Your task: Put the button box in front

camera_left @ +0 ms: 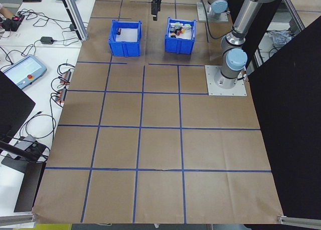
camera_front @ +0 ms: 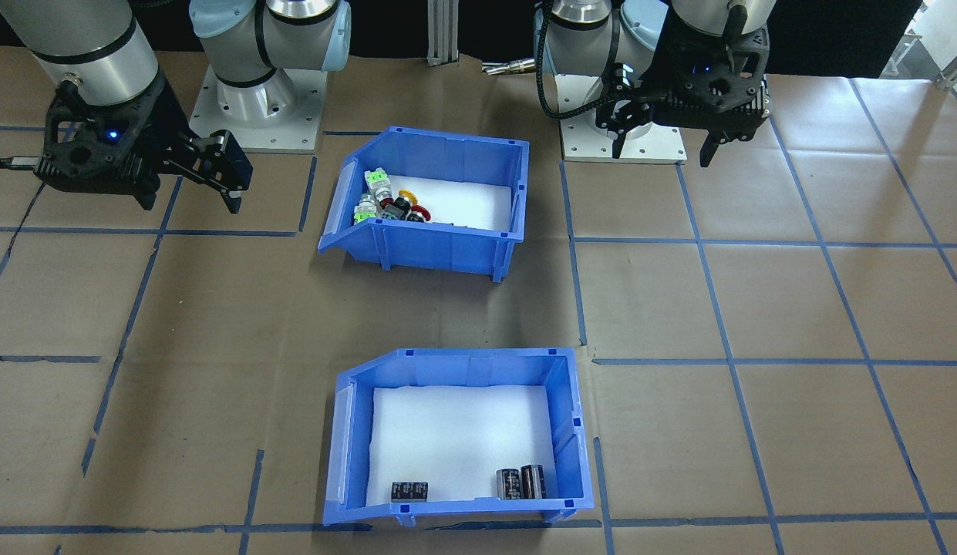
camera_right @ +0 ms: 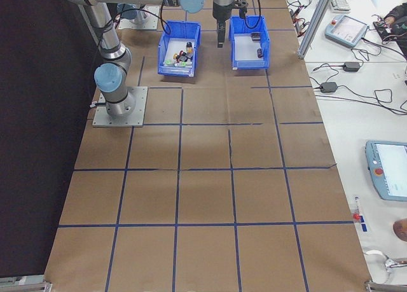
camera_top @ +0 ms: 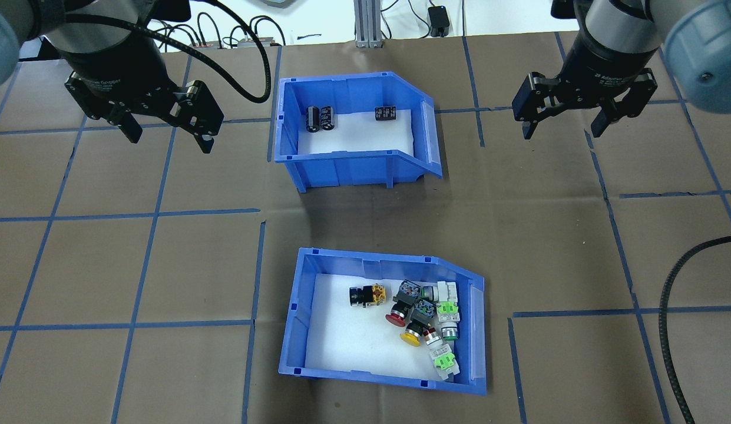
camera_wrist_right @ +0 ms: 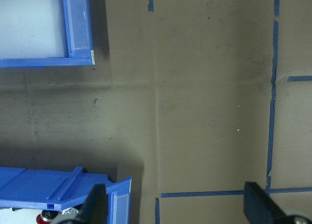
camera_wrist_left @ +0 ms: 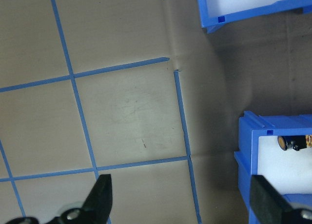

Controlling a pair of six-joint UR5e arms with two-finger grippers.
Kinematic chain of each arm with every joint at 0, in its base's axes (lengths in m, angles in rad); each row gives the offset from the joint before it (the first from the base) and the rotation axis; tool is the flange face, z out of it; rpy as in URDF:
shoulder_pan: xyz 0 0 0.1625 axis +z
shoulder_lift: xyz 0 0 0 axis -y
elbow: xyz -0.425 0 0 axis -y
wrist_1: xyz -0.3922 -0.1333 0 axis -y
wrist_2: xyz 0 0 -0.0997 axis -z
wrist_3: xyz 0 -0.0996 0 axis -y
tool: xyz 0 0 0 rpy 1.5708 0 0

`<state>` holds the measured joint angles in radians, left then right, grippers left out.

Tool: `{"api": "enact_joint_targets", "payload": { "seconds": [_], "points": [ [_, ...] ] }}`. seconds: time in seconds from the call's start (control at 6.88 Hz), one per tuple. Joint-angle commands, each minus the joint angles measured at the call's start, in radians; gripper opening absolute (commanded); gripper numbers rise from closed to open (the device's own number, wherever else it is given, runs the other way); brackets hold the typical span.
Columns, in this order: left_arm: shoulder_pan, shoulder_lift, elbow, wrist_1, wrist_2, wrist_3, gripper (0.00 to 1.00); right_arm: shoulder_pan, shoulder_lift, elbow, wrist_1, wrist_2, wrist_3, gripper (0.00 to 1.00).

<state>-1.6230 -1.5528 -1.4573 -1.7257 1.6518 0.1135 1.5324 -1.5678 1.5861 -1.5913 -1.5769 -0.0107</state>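
Note:
The button box point(camera_top: 293, 330) is a blue bin with a white liner, and its green, yellow, red and black push-buttons point(camera_top: 427, 312) are bunched toward its sloped lip. It stands on the robot's side of the table, also seen in the front-facing view point(camera_front: 432, 248). My left gripper point(camera_top: 169, 140) hovers open over the paper beside the far bin, holding nothing. My right gripper point(camera_top: 561, 131) hangs open and empty on the other side of that bin. The left wrist view shows the button box corner point(camera_wrist_left: 246, 151) at the open left gripper's point(camera_wrist_left: 180, 190) right finger.
A matching blue bin point(camera_top: 347, 168) holding a few black cylinders point(camera_top: 320, 118) stands farther from the robot, directly beyond the button box. Brown paper with a blue tape grid point(camera_top: 159, 212) covers the table. Each arm's base plate point(camera_front: 258, 116) sits at the robot's edge.

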Motion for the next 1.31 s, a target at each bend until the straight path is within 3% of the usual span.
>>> {"api": "enact_joint_targets", "payload": {
  "seconds": [0.0,1.02,1.16],
  "points": [
    [0.0,0.0,0.0,0.0,-0.001,0.0,1.0,0.0,0.0,0.0,-0.001,0.0,-0.002,1.0],
    [0.002,-0.001,-0.002,-0.005,-0.009,-0.05,1.0,0.0,0.002,-0.006,-0.001,-0.002,-0.002,1.0],
    [0.0,0.006,0.0,-0.008,0.005,-0.222,1.0,0.0,0.008,-0.021,-0.002,-0.002,-0.02,1.0]
  ]
}}
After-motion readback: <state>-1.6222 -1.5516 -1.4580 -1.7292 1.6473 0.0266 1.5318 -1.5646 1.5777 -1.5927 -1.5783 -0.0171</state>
